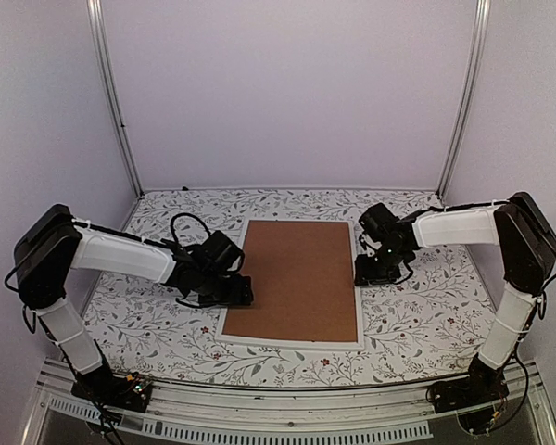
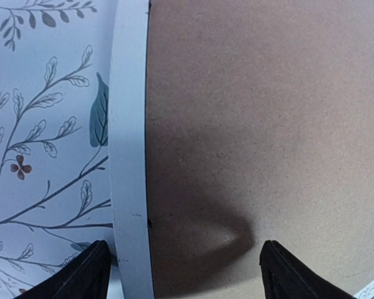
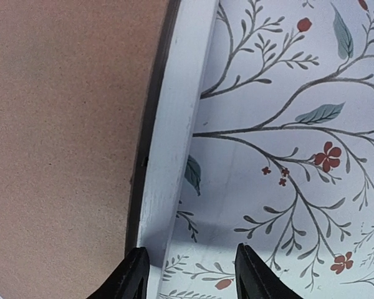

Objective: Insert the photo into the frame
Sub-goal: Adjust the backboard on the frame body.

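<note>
Frame (image 1: 292, 341): flat on floral table (image 1: 417, 315), brown backing board (image 1: 296, 278) up, long axis running away from me. I read left gripper (image 2: 184, 274) and right gripper (image 3: 190, 277) fingers apart, astride opposite long rims.

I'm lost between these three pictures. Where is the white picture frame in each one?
Top external: the frame lies flat in the middle of the picture.
Left wrist: only a side rim, an upright white strip left of centre.
Right wrist: only a side rim, a white strip slanting from top centre to bottom left.
Shared landmark: the brown backing board inside the rim.
</note>
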Controlling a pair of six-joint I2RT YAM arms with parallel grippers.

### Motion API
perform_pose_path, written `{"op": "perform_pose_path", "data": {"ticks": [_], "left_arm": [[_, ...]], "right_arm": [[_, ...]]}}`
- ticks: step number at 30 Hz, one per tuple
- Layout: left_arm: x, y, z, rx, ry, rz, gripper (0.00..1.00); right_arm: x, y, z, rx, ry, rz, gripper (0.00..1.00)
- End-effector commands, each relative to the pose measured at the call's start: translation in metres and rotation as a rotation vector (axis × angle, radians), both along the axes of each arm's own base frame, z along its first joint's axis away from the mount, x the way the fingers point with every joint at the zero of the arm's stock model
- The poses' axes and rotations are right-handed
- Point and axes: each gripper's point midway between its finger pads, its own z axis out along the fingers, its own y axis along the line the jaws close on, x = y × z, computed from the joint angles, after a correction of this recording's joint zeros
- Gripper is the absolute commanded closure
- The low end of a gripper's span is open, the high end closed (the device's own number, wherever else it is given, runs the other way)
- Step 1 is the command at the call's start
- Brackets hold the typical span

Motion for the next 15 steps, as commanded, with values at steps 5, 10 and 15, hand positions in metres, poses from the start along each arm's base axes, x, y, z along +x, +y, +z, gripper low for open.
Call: {"op": "perform_pose_path", "data": {"ticks": [5, 10, 15], "left_arm": [[0.009, 0.014, 0.018, 0.031, -0.067, 0.057, 0.14], [0.017, 0.02, 0.025, 0.035, -0.082, 0.064, 0.14], [0.032, 0.027, 0.034, 0.021, -0.103, 0.06, 0.14]], "right_arm": [[0.019, -0.007, 0.031, -0.061, -0.076, -0.014, 0.47], [0.038, -0.014, 0.051, -0.023, -0.121, -0.039, 0.46], [0.073, -0.029, 0.064, -0.003, -0.188, -0.08, 0.46]]}}
